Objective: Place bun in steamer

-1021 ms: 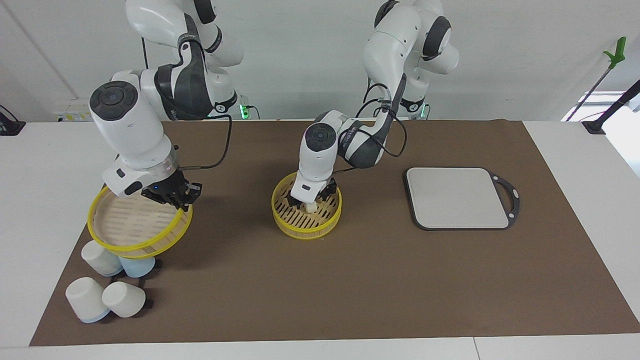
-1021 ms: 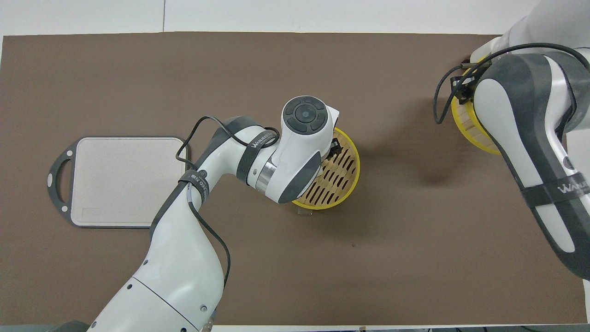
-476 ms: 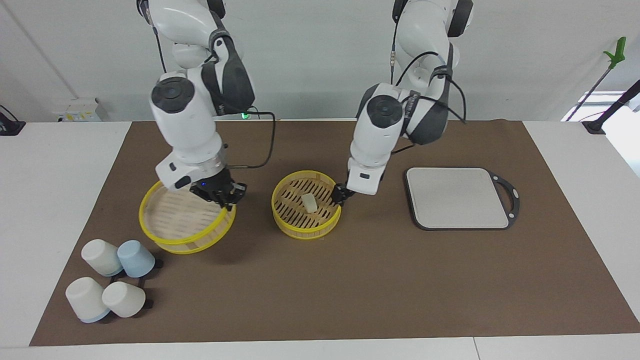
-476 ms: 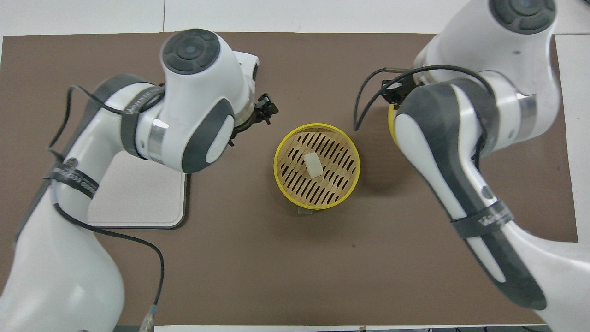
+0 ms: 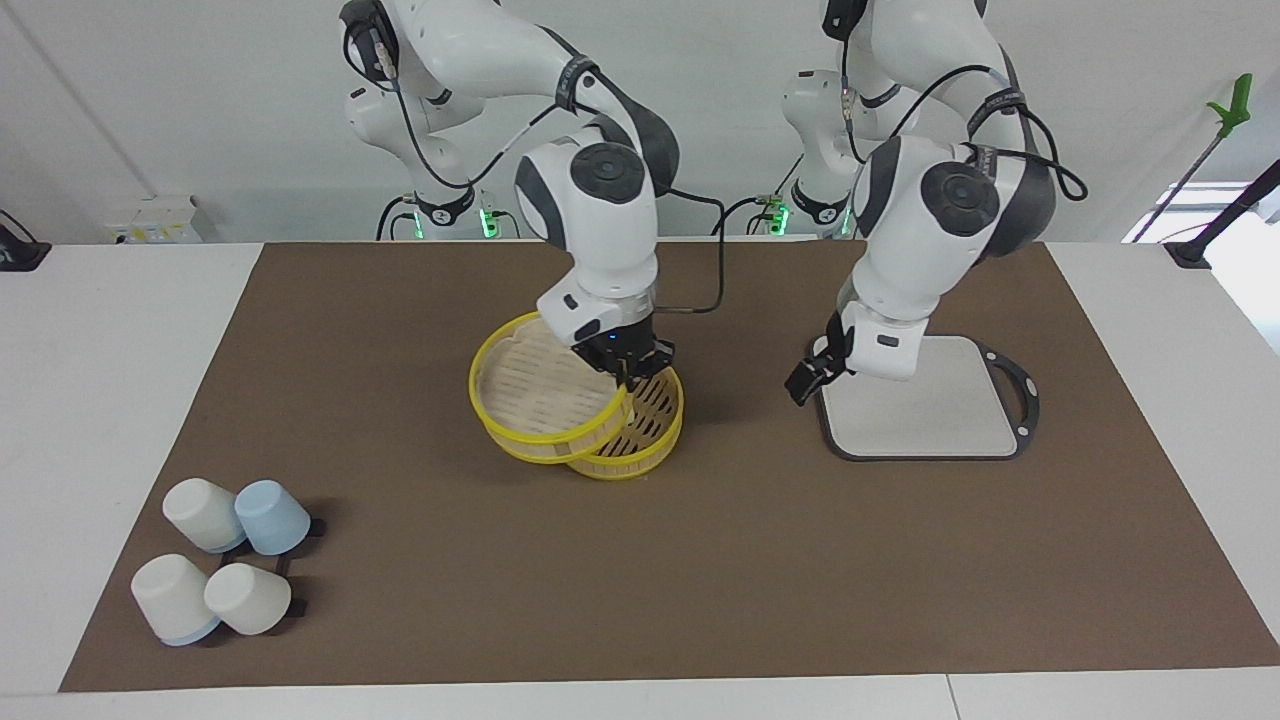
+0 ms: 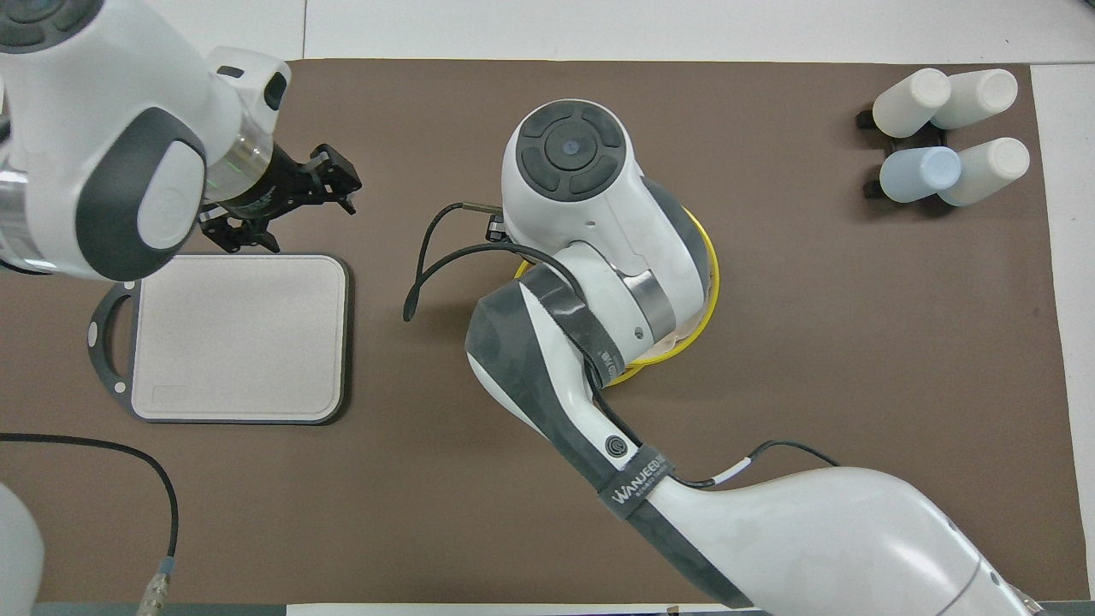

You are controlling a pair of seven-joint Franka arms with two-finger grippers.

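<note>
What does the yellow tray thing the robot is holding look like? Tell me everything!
The steamer tray is round and shallow, with a bright yellow rim and a pale slatted floor that looks like bamboo. The right gripper grips its rim at one edge, so it hangs tilted. It partly covers the steamer basket beneath, a matching yellow-rimmed basket on the brown mat. Whether the two touch cannot be told.

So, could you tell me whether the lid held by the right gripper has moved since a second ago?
Yes. The lid, gripped by the right gripper, has travelled from over the cups toward the board and now tilts over the steamer.
</note>
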